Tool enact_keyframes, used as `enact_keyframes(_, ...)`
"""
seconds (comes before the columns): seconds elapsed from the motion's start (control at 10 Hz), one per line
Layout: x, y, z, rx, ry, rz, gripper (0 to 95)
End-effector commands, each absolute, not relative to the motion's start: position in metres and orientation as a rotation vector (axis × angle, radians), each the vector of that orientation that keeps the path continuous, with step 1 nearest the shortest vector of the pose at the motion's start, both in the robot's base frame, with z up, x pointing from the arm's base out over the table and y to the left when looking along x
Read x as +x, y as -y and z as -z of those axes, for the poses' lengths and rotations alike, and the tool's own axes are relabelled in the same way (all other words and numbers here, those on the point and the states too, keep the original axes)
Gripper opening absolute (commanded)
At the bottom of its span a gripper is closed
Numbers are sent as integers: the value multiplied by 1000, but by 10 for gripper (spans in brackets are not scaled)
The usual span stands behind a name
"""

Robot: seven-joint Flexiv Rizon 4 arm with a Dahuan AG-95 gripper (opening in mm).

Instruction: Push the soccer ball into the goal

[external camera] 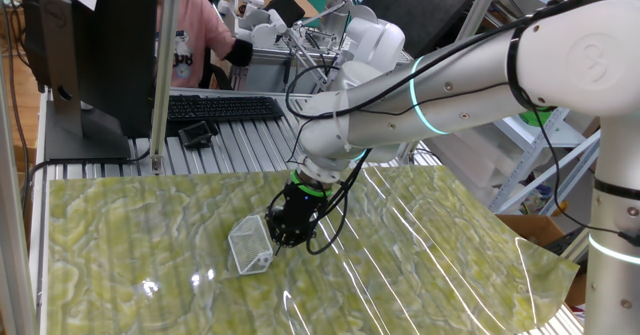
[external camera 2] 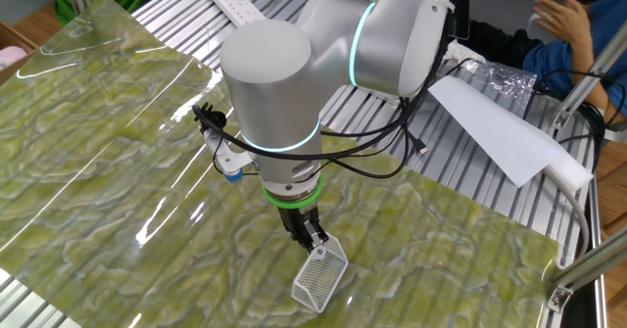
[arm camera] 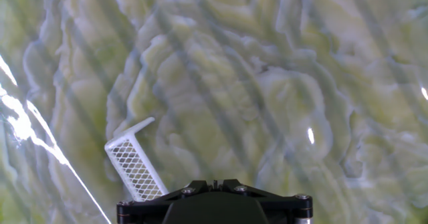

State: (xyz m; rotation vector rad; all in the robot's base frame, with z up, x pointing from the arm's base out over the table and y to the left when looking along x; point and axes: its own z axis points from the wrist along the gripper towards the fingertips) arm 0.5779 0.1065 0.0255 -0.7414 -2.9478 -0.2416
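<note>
The gripper (external camera: 286,237) hangs low over the green marbled mat (external camera: 120,235), its black fingers pointing down just beside the goal (external camera: 250,245). In one fixed view the goal sits immediately to the gripper's left, its white frame and mesh touching or nearly touching the fingertips; which of the 2 cannot be told. In the other fixed view the gripper (external camera 2: 315,242) stands at the upper end of the goal (external camera 2: 320,274), which stretches away from it toward the near edge of the mat (external camera 2: 98,152).

In the hand view only the black base of the hand shows along the bottom edge, and the goal (arm camera: 136,165) appears as a narrow mesh panel just left of it, running under that base. The fingers are not visible there, and in the 2 fixed views they are small and dark, but the gripper is closed.

The soccer ball cannot be made out in any of the 3 views.

Behind the gripper, beyond the mat, a keyboard (external camera: 222,107) lies on the slatted metal table (external camera: 240,145).
</note>
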Motion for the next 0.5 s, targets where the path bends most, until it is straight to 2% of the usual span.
enact_keyframes(0.1, 576, -107, -25, -765, 2940, 235, 0)
enact_keyframes(0.5, 576, -107, -25, -875, 2885, 261, 0)
